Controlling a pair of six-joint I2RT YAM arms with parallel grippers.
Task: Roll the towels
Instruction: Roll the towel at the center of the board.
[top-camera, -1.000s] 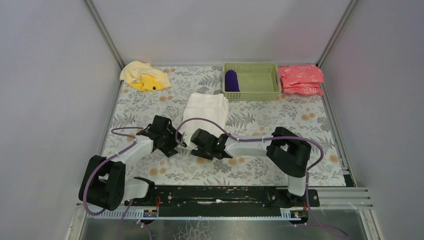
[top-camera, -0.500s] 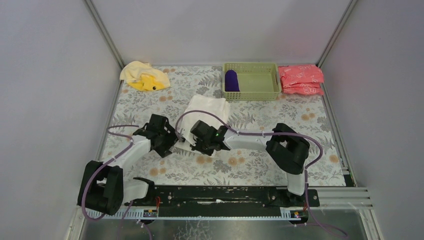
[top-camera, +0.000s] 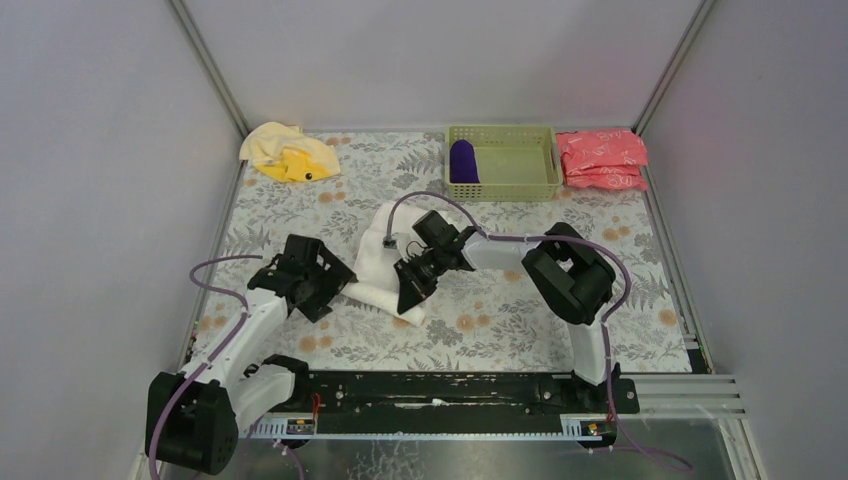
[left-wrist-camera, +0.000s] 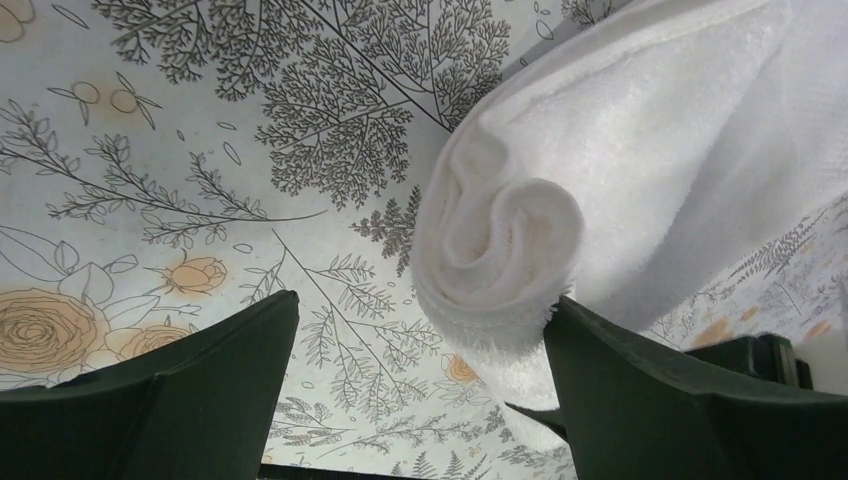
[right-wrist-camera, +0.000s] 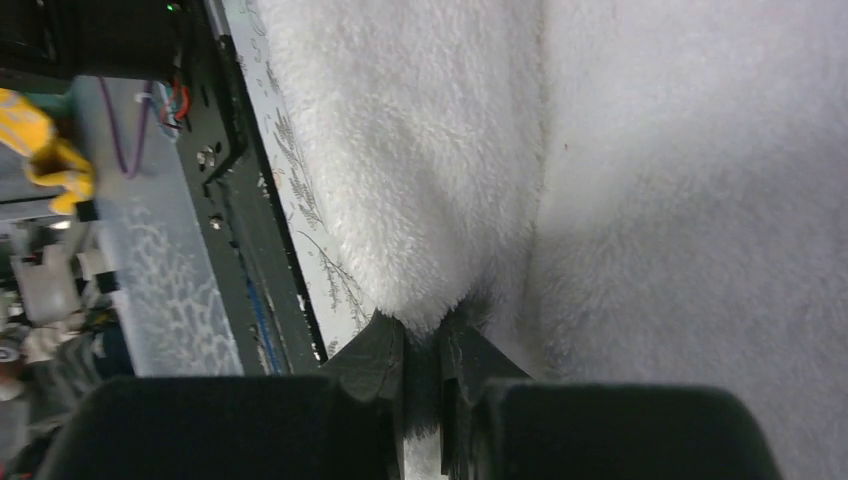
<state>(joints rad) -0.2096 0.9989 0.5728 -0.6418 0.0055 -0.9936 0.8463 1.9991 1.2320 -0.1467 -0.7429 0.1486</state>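
plain grey walls (top-camera: 100, 150), floral tabletop (top-camera: 520, 330)

Top view: left gripper (top-camera: 335, 290) has its fingertips tucked under its own wrist housing, so the gap is unreadable. The right gripper (top-camera: 408, 298) and its arm cover the middle of the white towel (top-camera: 375, 265). Purple towel (top-camera: 461, 160) in the green basket (top-camera: 505, 192): too small to tell rolled from bunched. Dark speck (top-camera: 309, 175) on the yellow towel (top-camera: 285, 152): unidentifiable. Print on the pink packets (top-camera: 602, 158) is illegible.

Left wrist: white towel runs off the top and right edges. Both fingers (left-wrist-camera: 200, 390) are cut by the bottom edge. Dark shape (left-wrist-camera: 760, 352) behind one finger, unclear.

Right wrist: towel overflows the top and right edges. Yellow object (right-wrist-camera: 40, 140) at the left edge is blurred and cut off.
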